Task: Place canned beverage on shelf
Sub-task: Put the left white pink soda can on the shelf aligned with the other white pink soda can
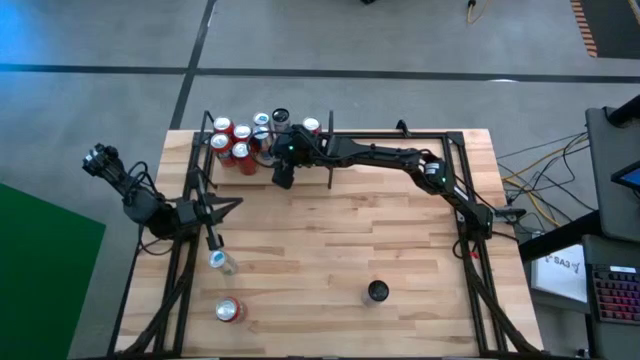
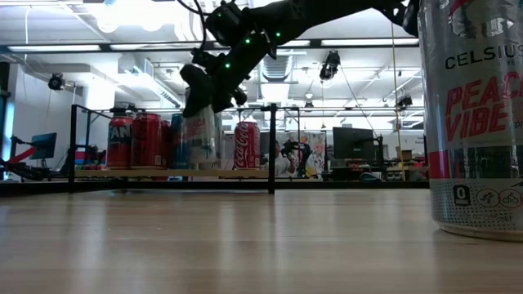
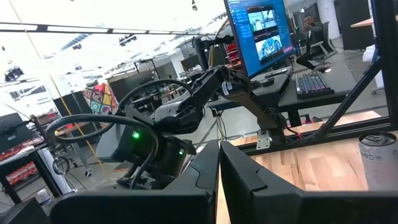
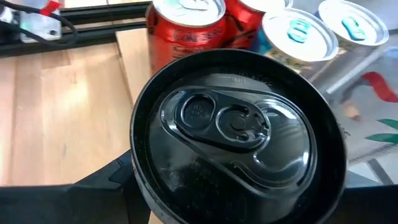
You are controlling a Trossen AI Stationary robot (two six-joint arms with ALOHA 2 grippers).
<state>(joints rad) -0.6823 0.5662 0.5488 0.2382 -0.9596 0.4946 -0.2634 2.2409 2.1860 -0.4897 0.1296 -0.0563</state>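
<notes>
Overhead, the right pincer (image 1: 283, 172) hangs at the shelf's (image 1: 352, 160) front edge, at the far side of the worktop (image 1: 340, 240), clamped around a black-topped can (image 4: 239, 134) whose lid fills the right wrist view (the low view shows the can's pale body under the fingers, level with the shelf cans). Beyond the black lid that wrist view shows four stored cans: two red and two with silver tops. From above, the shelf cluster (image 1: 240, 140) counts about eight cans, mostly red, packed at the shelf's left end, with one more red can (image 1: 312, 127) standing apart to the right. The left pincer (image 1: 214, 240) waits at the worktop's left edge, fingers pressed together and empty. Three cans remain loose on the near worktop: a silver can (image 1: 221, 262) standing just beside the left pincer's tip, a red one (image 1: 228, 310) nearer the front corner, and a dark-topped can (image 1: 377, 292) standing well to the right. In the low view, a silver Celsius can (image 2: 474, 114) looms in the foreground.
</notes>
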